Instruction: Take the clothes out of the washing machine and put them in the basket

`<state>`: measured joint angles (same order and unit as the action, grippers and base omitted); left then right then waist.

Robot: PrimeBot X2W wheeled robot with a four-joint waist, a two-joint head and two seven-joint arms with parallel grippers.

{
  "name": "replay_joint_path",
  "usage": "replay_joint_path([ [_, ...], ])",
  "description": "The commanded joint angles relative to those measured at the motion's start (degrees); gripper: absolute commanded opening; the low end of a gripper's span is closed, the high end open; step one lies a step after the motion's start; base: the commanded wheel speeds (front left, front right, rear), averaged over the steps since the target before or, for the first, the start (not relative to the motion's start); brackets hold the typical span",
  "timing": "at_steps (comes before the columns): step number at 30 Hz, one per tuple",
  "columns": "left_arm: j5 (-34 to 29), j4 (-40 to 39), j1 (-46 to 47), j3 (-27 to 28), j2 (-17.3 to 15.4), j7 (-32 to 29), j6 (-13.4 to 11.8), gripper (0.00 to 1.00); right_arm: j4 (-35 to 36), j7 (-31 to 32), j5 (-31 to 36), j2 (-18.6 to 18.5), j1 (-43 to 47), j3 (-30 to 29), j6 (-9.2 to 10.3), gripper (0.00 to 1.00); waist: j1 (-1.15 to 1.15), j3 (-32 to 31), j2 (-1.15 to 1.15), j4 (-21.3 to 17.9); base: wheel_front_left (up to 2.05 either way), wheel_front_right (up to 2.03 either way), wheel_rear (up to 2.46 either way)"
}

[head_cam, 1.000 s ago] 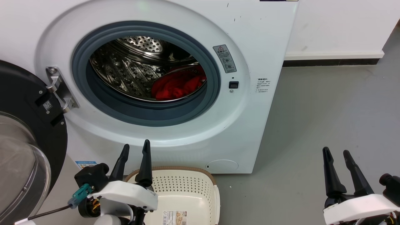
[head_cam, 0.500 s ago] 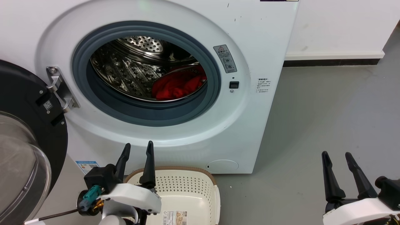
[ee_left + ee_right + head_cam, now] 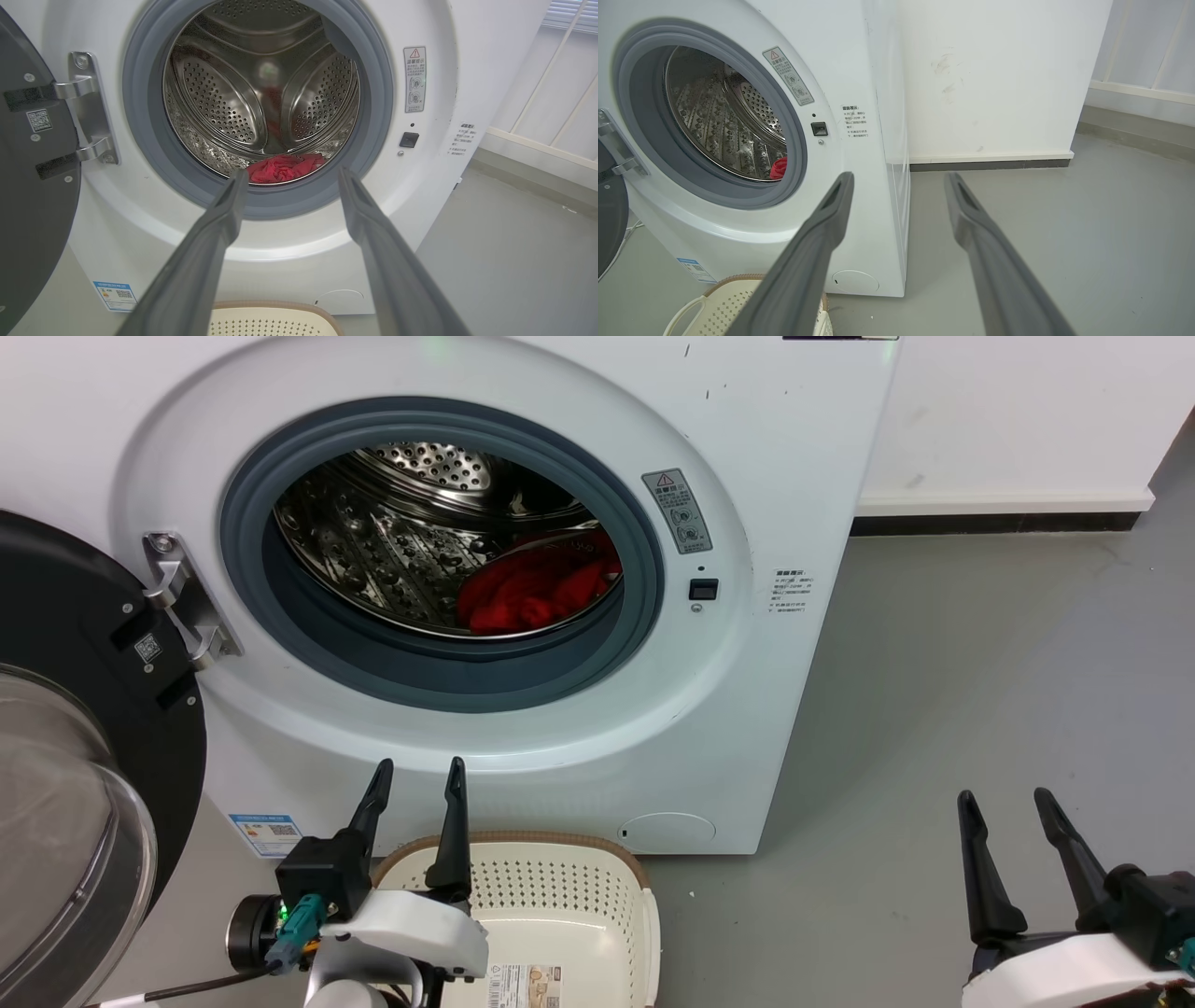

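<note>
the clothes point(image 3: 532, 593) lie bunched at 4 o'clock inside the drum of the washing machine point(image 3: 747, 709). the basket point(image 3: 560, 887) sits on the floor at 6 o'clock, just before the machine's front. the left gripper point(image 3: 420, 765) at 7 o'clock and the right gripper point(image 3: 1004, 798) at 4 o'clock both stand with fingers well spread, holding nothing. the left wrist view looks straight in at the drum's back and paddles. the right wrist view catches a red sliver and a white wall at 1 o'clock. the warning sticker point(image 3: 680, 511) bears a red triangle, its print too small to read, like the basket's paper label point(image 3: 523, 987).
</note>
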<state>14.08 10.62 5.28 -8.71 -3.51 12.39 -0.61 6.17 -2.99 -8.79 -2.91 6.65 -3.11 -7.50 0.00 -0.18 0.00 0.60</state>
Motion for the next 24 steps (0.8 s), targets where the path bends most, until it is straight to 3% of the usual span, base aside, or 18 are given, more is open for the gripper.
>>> replay_joint_path([
  [1,-1.4,-0.1,0.8,0.0,-0.3,0.6,-0.4,1.0,0.9,-0.1,1.4,0.0,0.6,0.0,0.02,1.0,0.0,0.0,0.0,0.0,0.0,0.0,0.0],
  [24,-9.1,0.8,-0.1,0.6,-0.1,3.0,-1.7,1.0,3.3,0.8,9.8,0.1,2.2,-0.2,0.03,1.0,0.0,-0.2,0.0,0.3,0.0,0.0,0.0],
])
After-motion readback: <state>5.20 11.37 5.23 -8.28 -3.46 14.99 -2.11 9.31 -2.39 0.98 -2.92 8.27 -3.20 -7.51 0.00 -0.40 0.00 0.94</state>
